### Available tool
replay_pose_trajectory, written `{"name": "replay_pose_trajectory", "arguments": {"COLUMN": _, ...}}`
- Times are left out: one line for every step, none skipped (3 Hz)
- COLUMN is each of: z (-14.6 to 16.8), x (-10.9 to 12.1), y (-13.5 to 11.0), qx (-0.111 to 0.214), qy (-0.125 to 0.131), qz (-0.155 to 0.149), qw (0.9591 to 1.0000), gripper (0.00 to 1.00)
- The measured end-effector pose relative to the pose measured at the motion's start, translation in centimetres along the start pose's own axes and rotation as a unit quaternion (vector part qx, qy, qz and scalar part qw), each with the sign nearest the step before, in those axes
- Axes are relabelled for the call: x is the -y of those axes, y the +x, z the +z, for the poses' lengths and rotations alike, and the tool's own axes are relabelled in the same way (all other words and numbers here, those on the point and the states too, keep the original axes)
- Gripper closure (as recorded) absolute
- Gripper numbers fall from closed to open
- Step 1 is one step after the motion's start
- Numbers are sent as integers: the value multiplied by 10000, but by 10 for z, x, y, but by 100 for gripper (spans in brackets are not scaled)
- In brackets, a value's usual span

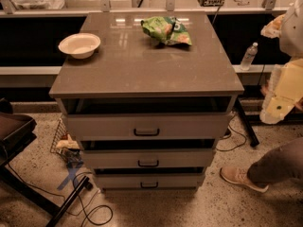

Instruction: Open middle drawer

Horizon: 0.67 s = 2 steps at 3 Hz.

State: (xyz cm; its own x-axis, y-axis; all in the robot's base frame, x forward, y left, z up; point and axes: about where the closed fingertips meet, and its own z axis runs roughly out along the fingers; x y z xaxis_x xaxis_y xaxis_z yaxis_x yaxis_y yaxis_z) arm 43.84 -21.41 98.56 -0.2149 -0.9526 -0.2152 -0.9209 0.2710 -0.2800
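Near: bottom drawer (pixel 149 180). Just above it is the middle drawer (pixel 189 158), centre of the cabinet (pixel 137 72), front in, no interior showing, handle (pixel 148 163) untouched. Task looks unstarted: reach, grip and pull are all left. Gripper (pixel 278 109) hangs at the right edge, well apart from the cabinet; open or closed, can't tell. Farther, on top: white bowl (pixel 79 45) left, looks empty; green chip bag (pixel 166 30) far centre.
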Motion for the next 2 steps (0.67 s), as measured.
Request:
{"name": "replay_pose_trajectory", "arguments": {"z": 0, "x": 0, "y": 0, "qx": 0, "qy": 1, "qz": 0, "qw": 10000, "gripper": 0}}
{"name": "replay_pose_trajectory", "arguments": {"z": 11, "x": 0, "y": -1, "qx": 95, "qy": 120, "qz": 165, "qw": 9997, "gripper": 0}}
